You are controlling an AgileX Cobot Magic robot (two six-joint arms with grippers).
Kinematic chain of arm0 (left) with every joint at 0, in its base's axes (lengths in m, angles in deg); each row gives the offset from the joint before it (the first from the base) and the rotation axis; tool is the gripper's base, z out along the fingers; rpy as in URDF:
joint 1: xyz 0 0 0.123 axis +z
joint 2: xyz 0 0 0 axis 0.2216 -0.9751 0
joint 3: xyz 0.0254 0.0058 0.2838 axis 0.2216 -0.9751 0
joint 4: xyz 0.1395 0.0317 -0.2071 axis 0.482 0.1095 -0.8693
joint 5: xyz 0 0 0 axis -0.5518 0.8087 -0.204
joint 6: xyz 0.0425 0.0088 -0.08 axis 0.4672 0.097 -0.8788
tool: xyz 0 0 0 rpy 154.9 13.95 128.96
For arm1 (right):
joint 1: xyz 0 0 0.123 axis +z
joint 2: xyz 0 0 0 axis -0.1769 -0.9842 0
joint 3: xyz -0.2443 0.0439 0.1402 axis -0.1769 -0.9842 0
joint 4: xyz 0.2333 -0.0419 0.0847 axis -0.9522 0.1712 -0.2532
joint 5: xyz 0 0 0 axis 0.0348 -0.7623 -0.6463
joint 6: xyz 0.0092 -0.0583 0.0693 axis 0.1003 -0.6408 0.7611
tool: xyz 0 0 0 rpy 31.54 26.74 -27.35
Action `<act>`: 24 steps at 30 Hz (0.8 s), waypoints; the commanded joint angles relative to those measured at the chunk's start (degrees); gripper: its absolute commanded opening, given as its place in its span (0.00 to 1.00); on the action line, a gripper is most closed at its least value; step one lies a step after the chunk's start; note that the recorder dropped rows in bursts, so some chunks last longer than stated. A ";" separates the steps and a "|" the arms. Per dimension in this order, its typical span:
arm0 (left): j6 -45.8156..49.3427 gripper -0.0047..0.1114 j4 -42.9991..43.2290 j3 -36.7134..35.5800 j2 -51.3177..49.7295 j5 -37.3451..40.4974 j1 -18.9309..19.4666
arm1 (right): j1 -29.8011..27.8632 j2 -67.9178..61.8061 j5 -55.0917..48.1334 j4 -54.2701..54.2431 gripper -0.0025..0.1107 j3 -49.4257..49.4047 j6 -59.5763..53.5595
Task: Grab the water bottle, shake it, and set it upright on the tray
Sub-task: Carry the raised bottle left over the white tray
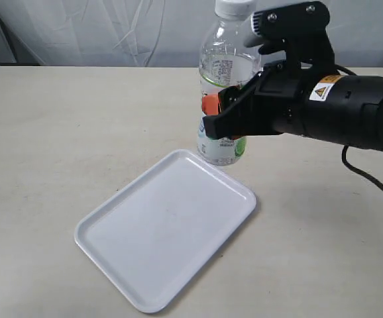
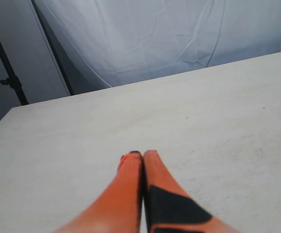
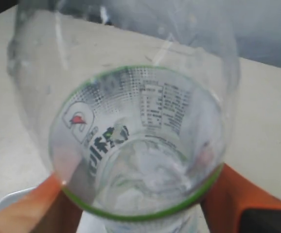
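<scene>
Exterior view is showing the right hand [image 1: 221, 118] clamping the water bottle [image 1: 226, 79] around its labelled middle; the bottle is standing upright in that grip, white cap uppermost; its base is hanging right at the far corner of the tray [image 1: 165, 232], and it is looking lifted, though I cannot tell for certain that it is clear of the tabletop [image 1: 59, 119]. Right wrist view is agreeing; orange fingers [image 3: 28, 208] are pressing on opposite sides of the clear wall, and a sliver of the white tray is showing beneath them. Left hand [image 2: 143, 156] is resting with its fingers together on nothing, over bare tabletop and well apart from the bottle; it is not appearing in the exterior view.

Judging by this, the pick-up is looking done and the work is sitting somewhere between the shake and the carry; nothing here is telling which. The next move is calling for bringing the bottle over the flat middle of the tray, keeping it upright, lowering until the base is seating fully, and only then letting the fingers part.

The low raised rim is the edge to be minding; a base landing half on that far corner is likely to be tipping. The tray is lying bare and much wider than the bottle, so room for setting down is looking generous; nothing is standing between the bottle and the middle of the tray.
</scene>
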 commanded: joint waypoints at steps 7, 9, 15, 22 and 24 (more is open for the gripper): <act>-0.19 0.04 -0.23 -0.21 0.26 0.09 -0.14 | 1.41 2.02 -5.26 0.63 0.01 1.36 0.08; -0.19 0.04 -0.23 -0.21 0.26 0.09 -0.14 | 1.44 5.55 -3.19 0.63 0.01 2.72 0.08; -0.19 0.04 -0.23 -0.21 0.26 0.09 -0.14 | 1.44 4.04 -11.67 0.63 0.01 0.78 0.20; -0.19 0.04 -0.23 -0.21 0.26 0.09 -0.14 | 2.94 3.99 -10.01 -0.46 0.01 0.31 -6.48; -0.19 0.04 -0.23 -0.21 0.26 0.09 -0.14 | 0.70 4.09 -5.17 3.79 0.01 0.08 -4.27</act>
